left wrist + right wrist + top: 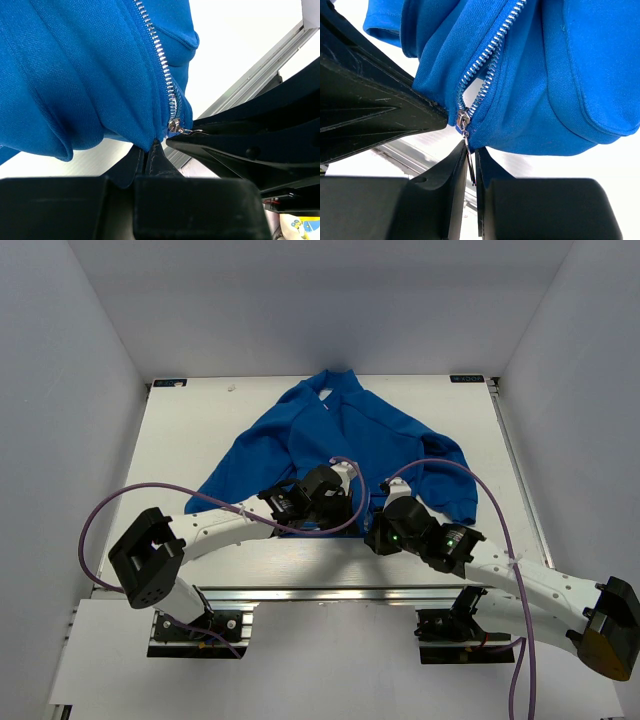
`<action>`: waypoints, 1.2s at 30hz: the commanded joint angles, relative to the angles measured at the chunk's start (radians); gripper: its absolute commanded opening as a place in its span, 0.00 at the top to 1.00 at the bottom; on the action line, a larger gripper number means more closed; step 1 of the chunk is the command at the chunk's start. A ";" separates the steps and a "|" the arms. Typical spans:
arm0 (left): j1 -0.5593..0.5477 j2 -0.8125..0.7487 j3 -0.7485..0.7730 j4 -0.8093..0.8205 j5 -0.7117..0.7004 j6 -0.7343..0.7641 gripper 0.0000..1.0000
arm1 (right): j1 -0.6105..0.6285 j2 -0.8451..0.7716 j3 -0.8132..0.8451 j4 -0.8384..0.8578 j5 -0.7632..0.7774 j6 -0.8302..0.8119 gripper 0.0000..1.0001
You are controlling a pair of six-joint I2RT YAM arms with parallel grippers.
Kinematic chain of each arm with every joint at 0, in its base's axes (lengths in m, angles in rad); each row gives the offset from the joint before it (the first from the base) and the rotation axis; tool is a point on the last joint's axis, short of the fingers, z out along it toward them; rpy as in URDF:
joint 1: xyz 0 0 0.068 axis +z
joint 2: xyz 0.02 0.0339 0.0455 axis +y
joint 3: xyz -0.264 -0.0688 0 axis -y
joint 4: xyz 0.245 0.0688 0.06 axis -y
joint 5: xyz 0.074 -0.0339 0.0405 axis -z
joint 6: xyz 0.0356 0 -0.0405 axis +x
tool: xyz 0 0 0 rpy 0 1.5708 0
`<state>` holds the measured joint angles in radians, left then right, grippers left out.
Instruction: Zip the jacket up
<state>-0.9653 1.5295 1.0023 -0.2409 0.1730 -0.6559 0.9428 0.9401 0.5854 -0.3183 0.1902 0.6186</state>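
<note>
The royal-blue jacket (pixel 350 430) lies on the white table (pixel 190 440), collar at the far end and hem toward the arms. My left gripper (pixel 340 508) is shut on the hem fabric just left of the zipper's bottom, shown in the left wrist view (pixel 149 149). My right gripper (pixel 376 532) is slightly open around the thin metal zipper pull (pixel 469 150), which hangs from the slider (pixel 463 120) at the hem. The silver zipper teeth (pixel 490 55) run up from the slider, and the two rows stand slightly apart just above it. The slider (pixel 173 125) also shows in the left wrist view.
An aluminium rail (pixel 330 592) runs along the table's near edge under both grippers. Purple cables (pixel 110 505) loop over each arm. White walls enclose the table on three sides. The jacket's sleeves spread to the left (pixel 215 490) and right (pixel 455 490).
</note>
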 commanded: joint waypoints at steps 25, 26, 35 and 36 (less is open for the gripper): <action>-0.006 -0.065 -0.018 -0.052 0.019 0.082 1.00 | -0.033 0.182 0.255 -0.416 -0.064 -0.054 1.00; -0.006 -0.071 -0.021 -0.057 0.020 0.090 1.00 | -0.035 0.187 0.263 -0.421 -0.070 -0.098 1.00; -0.006 -0.138 -0.076 0.020 0.066 0.133 1.00 | -0.130 0.206 0.254 -0.229 -0.446 -0.221 1.00; -0.006 -0.143 -0.080 0.025 0.072 0.139 1.00 | -0.151 0.192 0.246 -0.208 -0.513 -0.224 1.00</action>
<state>-0.9680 1.4513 0.9382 -0.2516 0.2050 -0.5514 0.8337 1.1515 0.8154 -0.5838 -0.1265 0.4458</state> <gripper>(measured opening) 0.033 0.013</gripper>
